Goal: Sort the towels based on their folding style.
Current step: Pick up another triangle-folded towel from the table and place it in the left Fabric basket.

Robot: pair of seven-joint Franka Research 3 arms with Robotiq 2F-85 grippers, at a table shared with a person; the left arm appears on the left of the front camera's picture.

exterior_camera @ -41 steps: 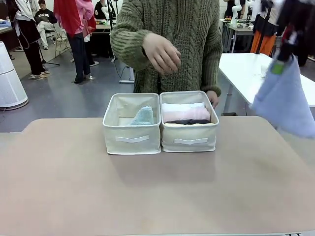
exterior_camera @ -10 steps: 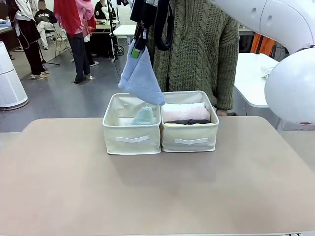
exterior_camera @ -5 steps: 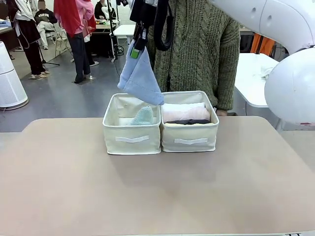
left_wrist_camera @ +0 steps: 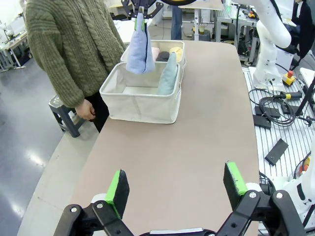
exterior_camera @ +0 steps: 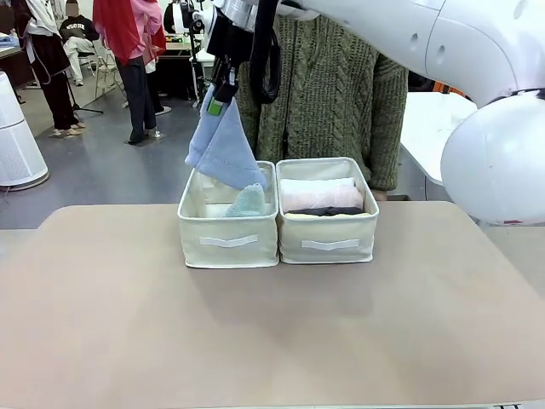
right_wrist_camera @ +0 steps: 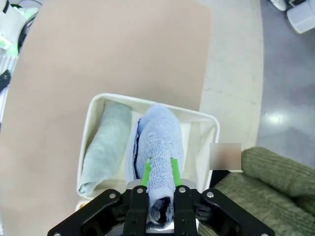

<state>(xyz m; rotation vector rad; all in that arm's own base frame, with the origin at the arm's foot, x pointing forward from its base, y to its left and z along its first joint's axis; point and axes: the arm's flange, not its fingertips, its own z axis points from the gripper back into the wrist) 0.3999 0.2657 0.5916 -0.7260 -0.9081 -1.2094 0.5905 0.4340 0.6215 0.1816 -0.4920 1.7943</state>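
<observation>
The right tool was clamped on the periwinkle cone towel, which hung above the left bin, at 12 o'clock from the teal cone towel inside. Lowering it straight into the free space beside the teal one before letting go looked wise. The left tool stood apart over the worktop.

2 cone towels, 4 rolled towels, 2 bins
</observation>
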